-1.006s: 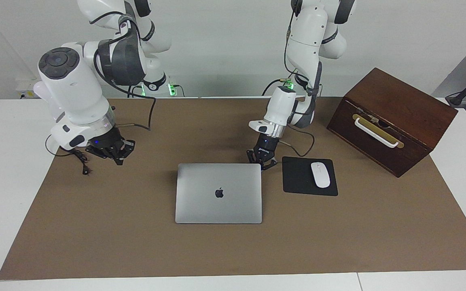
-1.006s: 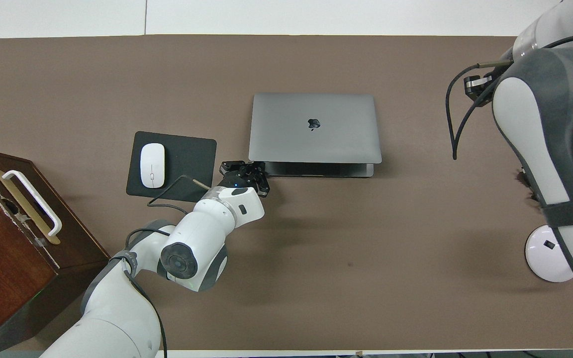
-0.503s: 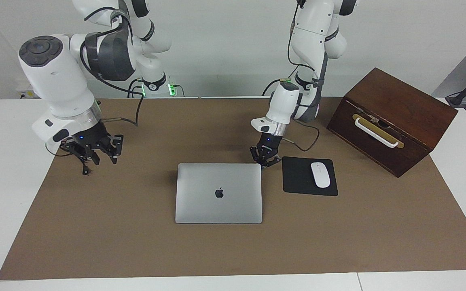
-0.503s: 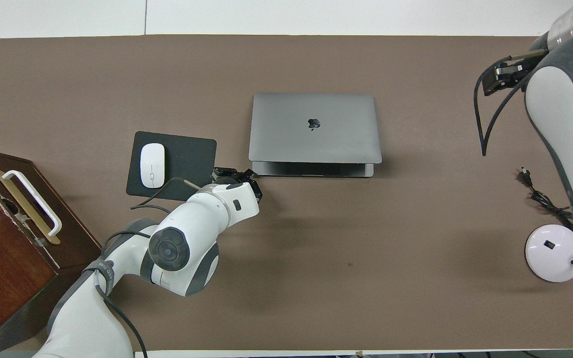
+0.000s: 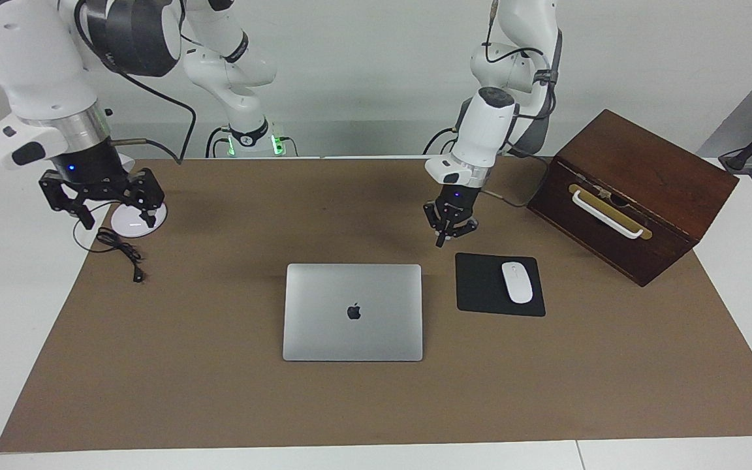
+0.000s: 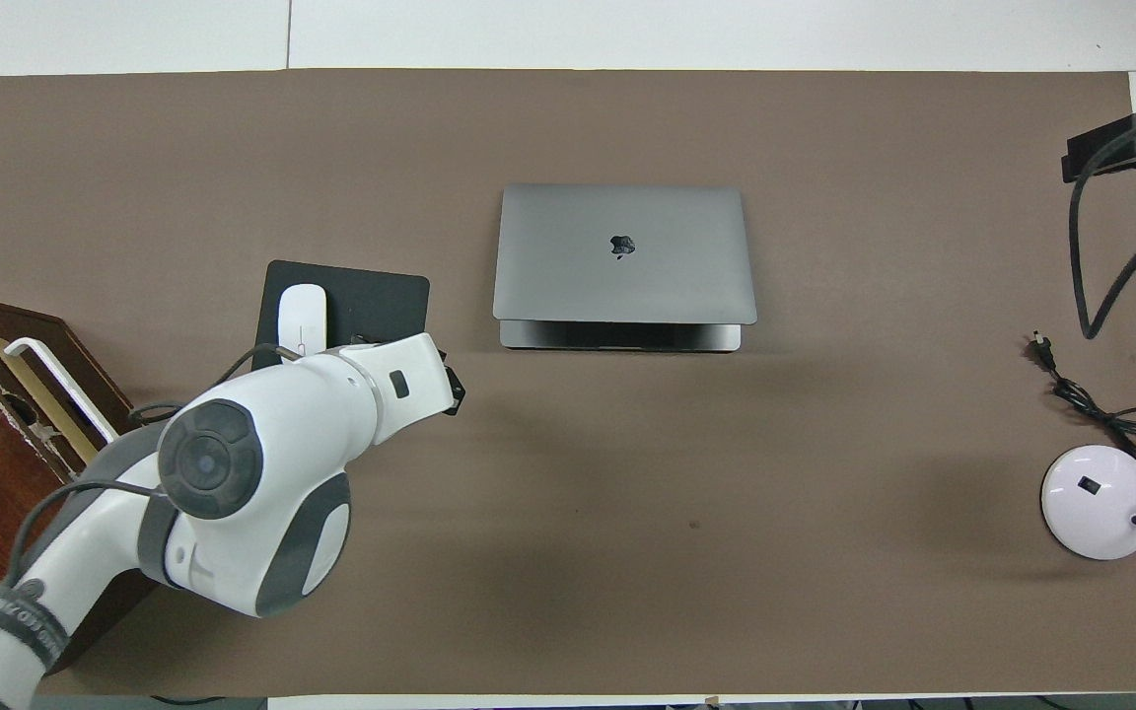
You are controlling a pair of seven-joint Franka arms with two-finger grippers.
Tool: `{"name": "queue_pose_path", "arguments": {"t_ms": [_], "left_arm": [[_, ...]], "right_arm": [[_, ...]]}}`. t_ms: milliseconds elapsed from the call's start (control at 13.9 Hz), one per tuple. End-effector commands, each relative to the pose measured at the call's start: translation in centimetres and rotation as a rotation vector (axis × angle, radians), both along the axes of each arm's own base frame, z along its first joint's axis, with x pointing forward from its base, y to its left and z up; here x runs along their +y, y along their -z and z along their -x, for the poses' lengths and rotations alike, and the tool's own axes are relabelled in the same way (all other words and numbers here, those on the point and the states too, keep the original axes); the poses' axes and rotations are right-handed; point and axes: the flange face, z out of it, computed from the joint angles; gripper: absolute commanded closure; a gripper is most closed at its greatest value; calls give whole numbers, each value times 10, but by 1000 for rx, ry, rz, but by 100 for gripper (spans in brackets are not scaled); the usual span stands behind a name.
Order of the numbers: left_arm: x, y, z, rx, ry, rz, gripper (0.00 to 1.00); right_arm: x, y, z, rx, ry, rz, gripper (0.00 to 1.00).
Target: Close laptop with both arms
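Note:
The silver-grey laptop point(image 5: 352, 312) lies in the middle of the brown mat with its lid partly open and the dark logo facing up. In the overhead view the laptop point(image 6: 624, 251) shows a thin dark strip of its base along the edge nearer the robots. My left gripper point(image 5: 441, 241) hangs shut in the air, over the mat near the laptop's corner by the mouse pad, touching nothing. My right gripper point(image 5: 117, 220) is raised and open, holding nothing, at the right arm's end of the table.
A black mouse pad point(image 5: 480, 287) with a white mouse point(image 5: 517, 282) lies beside the laptop. A dark wooden box point(image 5: 637, 189) with a white handle stands at the left arm's end. A white round base point(image 6: 1096, 488) and a black cable point(image 6: 1081, 399) lie at the right arm's end.
My left gripper rose from the laptop's corner and pulled back toward the robots, still shut. My right gripper lifted, swung toward its end of the table and opened. The laptop stayed put.

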Motion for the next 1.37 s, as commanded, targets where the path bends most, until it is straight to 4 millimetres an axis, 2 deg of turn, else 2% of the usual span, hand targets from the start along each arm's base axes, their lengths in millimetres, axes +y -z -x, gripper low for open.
{"name": "queue_pose_path", "arguments": {"t_ms": [0,72,216,359,503,647,719,790,862,934,1078,1293], "left_arm": [[41,-58,-7,82,-55,-19,100],[57,-81,-12,106,-73,-25,100],[86,-121,-23,151,-113,-39,100],[113,-150,-29,183,-152,-47,100],[142,-169,-35,201,-199,-53,100],[170,-177,-38,218,-240,-56,100],[185,-181,-39,225,-255,-58,82],[193,-189,-41,225,-268,-59,39],[203,-193,-42,234,-290,-62,0],[211,-199,-42,221,-296,-98,0],[219,-204,-43,213,-303,-130,0],[231,-214,-42,234,-320,-143,0]], "right_arm": [[0,-5,35,23,60,-26,0],[3,-10,41,31,76,-48,0],[3,-9,45,58,102,-60,0],[0,-13,52,67,152,-101,0],[-2,-12,61,83,197,-108,0],[-9,-7,63,86,182,-97,0],[-8,-4,59,90,154,-89,0],[-8,-1,53,106,143,-86,0],[-4,-9,51,99,128,-81,0],[-4,-15,53,102,124,-81,0],[-11,-15,53,103,93,-77,0],[-11,-14,52,102,92,-76,0]]}}
